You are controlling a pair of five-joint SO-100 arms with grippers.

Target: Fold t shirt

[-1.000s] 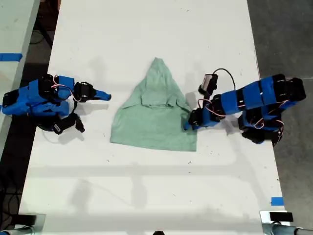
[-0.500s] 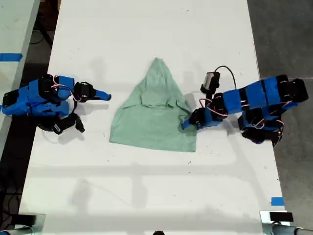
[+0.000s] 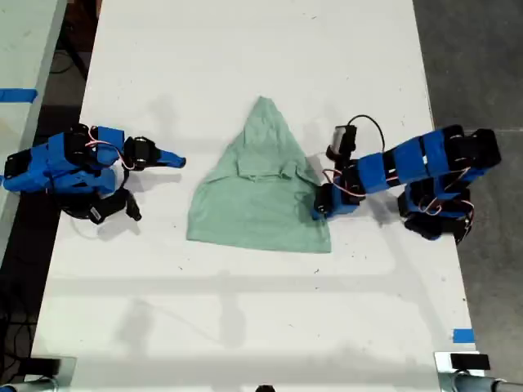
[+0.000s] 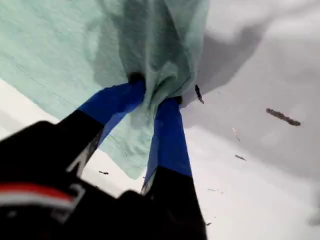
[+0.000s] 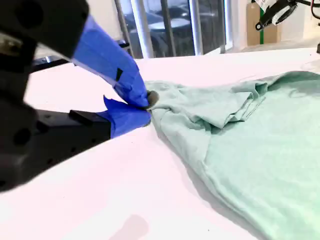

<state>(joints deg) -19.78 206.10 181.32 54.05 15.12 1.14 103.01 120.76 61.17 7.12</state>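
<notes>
**First gripper pinches shirt's edge**

Shifted slightly since a moment ago, my first gripper [image 3: 320, 204] has dragged the t shirt [image 3: 261, 196] hem a touch toward the exterior view's right. Its fingers [image 4: 167, 130] are clamped narrowly on a bunched fold at that edge. The shirt lies mid-table [image 3: 245, 65], its long axis running near to far, narrow tip pointing far, wide hem near. My second gripper [image 3: 173, 158] rests apart at the exterior view's left, fingertips closed together, holding nothing.
</notes>
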